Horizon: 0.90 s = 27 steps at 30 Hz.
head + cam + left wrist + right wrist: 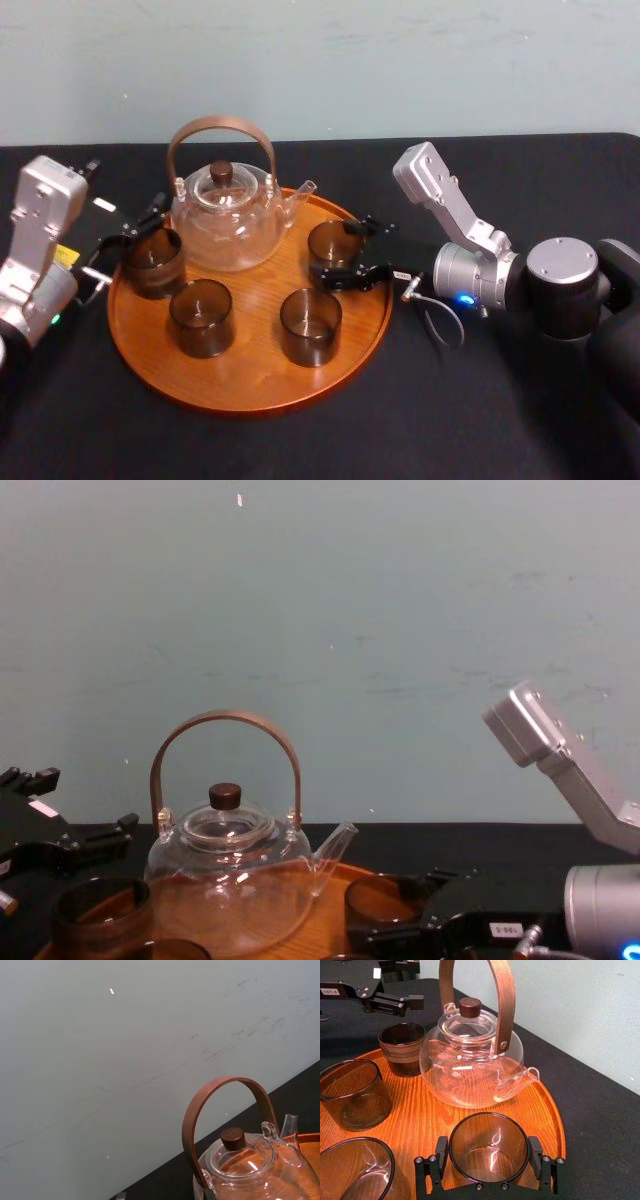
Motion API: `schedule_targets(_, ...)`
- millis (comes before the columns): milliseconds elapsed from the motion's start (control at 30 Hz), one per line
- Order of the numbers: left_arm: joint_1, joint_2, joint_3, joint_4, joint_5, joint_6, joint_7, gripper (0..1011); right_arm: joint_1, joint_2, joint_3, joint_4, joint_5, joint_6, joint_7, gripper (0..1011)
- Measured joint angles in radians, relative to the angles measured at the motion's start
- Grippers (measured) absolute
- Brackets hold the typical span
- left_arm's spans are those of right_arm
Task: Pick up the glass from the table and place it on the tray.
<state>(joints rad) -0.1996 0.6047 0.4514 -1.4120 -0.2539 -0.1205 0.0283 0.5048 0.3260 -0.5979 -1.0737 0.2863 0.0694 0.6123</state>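
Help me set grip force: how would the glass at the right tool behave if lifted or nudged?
Likely rigid but fragile: the glass at the right tool has thin clear walls. Probably slippery: its smooth surface shows bright reflections. Unlikely to tip: it looks squat and flat-based on the tray, though it might slide. The left tool sits at the far-left cup.

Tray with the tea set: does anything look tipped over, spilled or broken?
Nothing stands out. The teapot and four glasses all stand upright on the tray, with no spill or visible crack. The right gripper sits around the rear right glass; the left gripper is at the banded glass on the left.
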Motion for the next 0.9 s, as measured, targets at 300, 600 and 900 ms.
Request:
schedule_targets(300, 0.0, 0.0, 0.0, 0.0, 0.0, 0.0, 0.0, 1001, -0.038, 0.036, 0.026, -0.062, 0.028, 0.001, 0.015, 1002)
schedule_targets(600, 0.0, 0.0, 0.0, 0.0, 0.0, 0.0, 0.0, 1001, -0.122, 0.128, 0.073, -0.202, 0.079, 0.008, 0.02, 1002)
schedule_targets(900, 0.0, 0.0, 0.0, 0.0, 0.0, 0.0, 0.0, 1001, -0.219, 0.233, 0.137, -0.337, 0.14, -0.016, 0.016, 1002)
